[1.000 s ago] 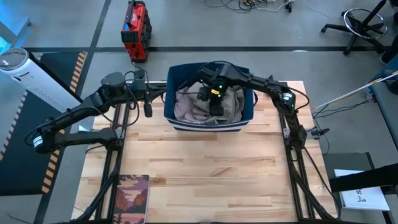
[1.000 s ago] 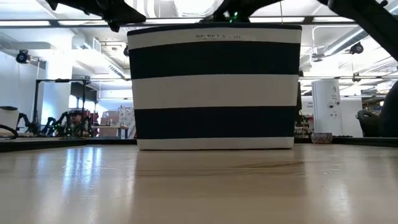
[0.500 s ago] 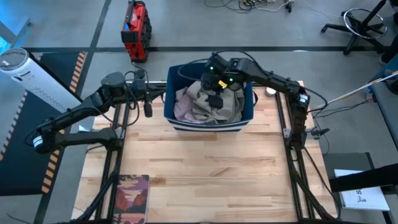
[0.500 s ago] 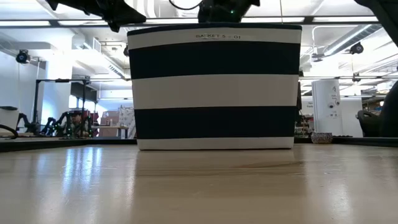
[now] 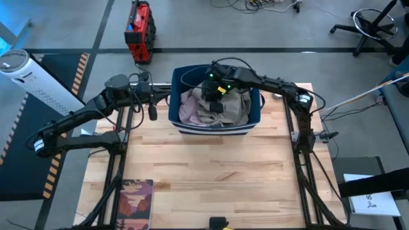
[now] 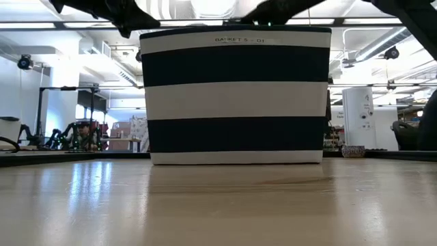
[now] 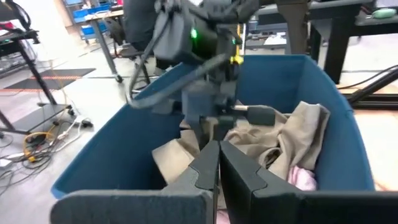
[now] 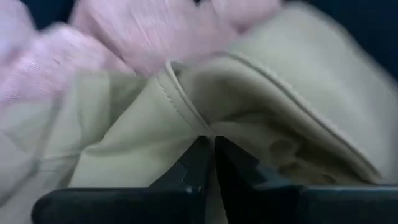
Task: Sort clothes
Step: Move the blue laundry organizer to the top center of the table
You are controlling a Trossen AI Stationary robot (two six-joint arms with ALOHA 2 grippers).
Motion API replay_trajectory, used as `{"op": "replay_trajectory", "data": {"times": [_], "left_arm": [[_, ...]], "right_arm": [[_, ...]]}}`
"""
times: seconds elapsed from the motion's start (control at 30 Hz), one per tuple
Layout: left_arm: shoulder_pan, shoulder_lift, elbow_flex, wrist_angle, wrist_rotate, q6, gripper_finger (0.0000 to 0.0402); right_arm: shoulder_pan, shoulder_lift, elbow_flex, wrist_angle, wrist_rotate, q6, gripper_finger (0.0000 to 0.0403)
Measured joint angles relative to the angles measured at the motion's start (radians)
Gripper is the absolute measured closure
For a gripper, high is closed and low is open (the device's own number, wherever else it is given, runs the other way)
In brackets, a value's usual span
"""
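A navy blue bin [image 5: 255,119] stands at the table's far middle, its striped wall filling the low view [image 6: 235,96]. Inside lie a beige-khaki garment [image 5: 234,108] and a pale lilac-pink one [image 5: 188,112]; the other clothes are hidden. My right gripper [image 5: 215,107] reaches down into the bin and is shut at the beige garment [image 8: 280,112]. My left gripper [image 5: 152,114] hangs shut and empty just outside the bin's left wall; its wrist view [image 7: 217,158] looks into the bin. My right gripper comes from above, slanting down into the bin. Its shut fingertips sit at a seamed fold of the beige garment [image 8: 186,112], which runs in to the tips. The garment lies heaped in the bin on the other clothes. How much cloth is between the fingers I cannot tell.
A flat reddish-brown book [image 5: 135,203] lies at the table's near left corner. The bare wooden tabletop [image 5: 217,172] stretches from the bin to the near edge. The bin's walls [image 7: 348,143] stand around my right gripper.
My right gripper rose out of the heap toward the bin's far wall, then came back down into the beige garment. The beige cloth bunched up under it and has settled again. My left arm has kept still.
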Motion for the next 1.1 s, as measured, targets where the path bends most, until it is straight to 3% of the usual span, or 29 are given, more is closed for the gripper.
{"op": "replay_trajectory", "data": {"times": [0.23,0.6,1.1], "left_arm": [[0.001,0.0,-0.001,-0.001,-0.008,0.0,0.0402],[0.003,0.002,-0.033,0.036,-0.008,-0.005,0.0402],[0.003,-0.085,-0.076,0.132,0.012,0.006,0.0402]], "right_arm": [[-0.01,0.031,-0.087,0.035,0.0,0.01,0.04],[-0.007,0.077,-0.094,0.031,-0.024,0.042,0.0403],[0.021,-0.205,-0.098,0.148,-0.018,0.026,0.0403]]}}
